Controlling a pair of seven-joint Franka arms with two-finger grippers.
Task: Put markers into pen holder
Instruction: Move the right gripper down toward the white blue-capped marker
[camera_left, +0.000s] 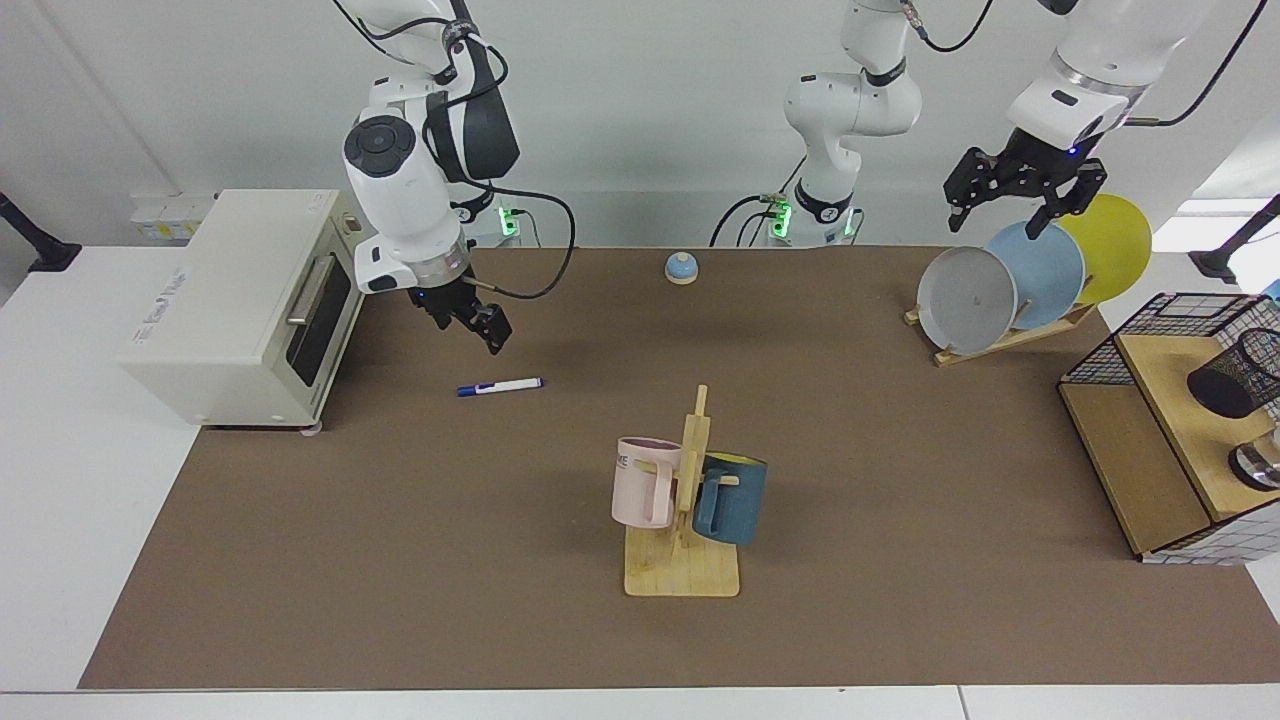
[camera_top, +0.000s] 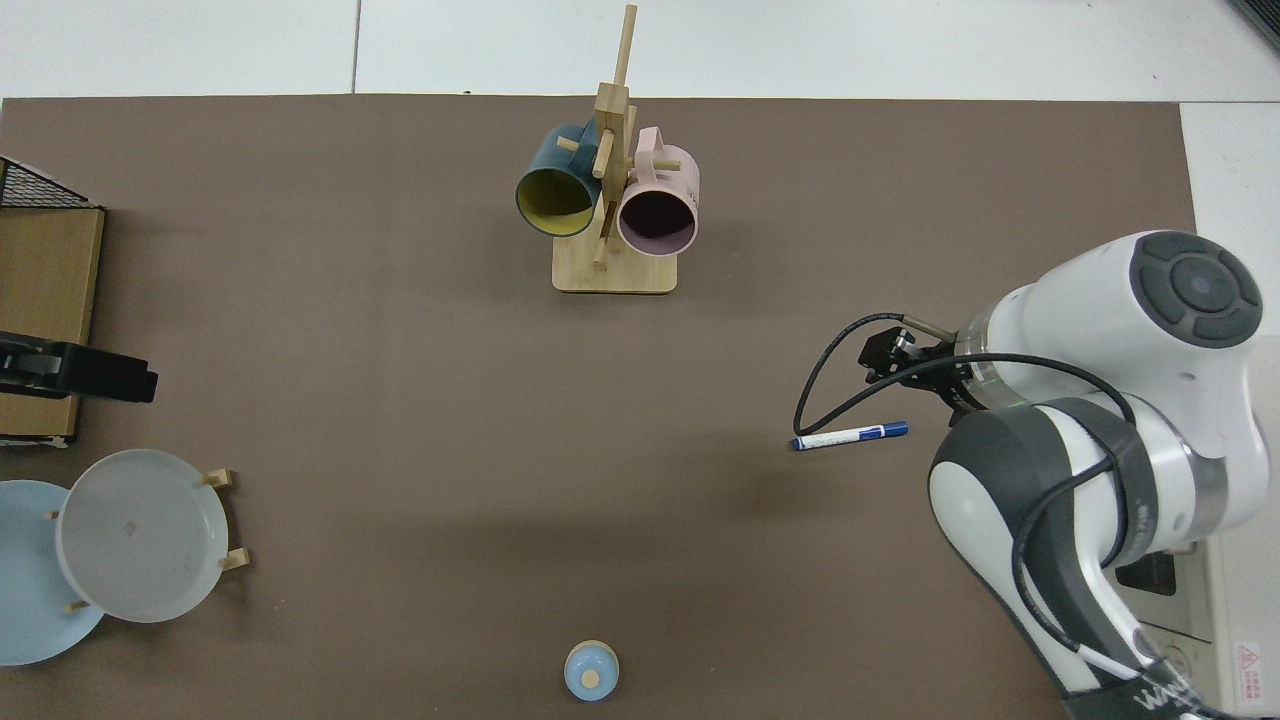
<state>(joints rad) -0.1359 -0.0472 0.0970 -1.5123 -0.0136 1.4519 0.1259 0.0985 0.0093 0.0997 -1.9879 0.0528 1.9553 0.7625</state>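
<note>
The marker (camera_left: 500, 386), white with a blue cap, lies flat on the brown mat in front of the oven; in the top view the marker (camera_top: 850, 436) lies just beside the right arm's wrist. My right gripper (camera_left: 470, 330) hangs open a little above and behind it, apart from it, pointing down. The pen holder (camera_left: 1230, 375), a black mesh cup, sits on the wooden shelf at the left end of the table. My left gripper (camera_left: 1000, 215) waits open above the plates, holding nothing.
A white toaster oven (camera_left: 240, 300) stands close beside the marker. A wooden mug rack (camera_left: 685, 510) with two mugs stands mid-table. A plate rack (camera_left: 1010, 280), a blue bell (camera_left: 681, 268), a wire basket (camera_left: 1180, 310) and a shiny metal round object (camera_left: 1258, 465) are also there.
</note>
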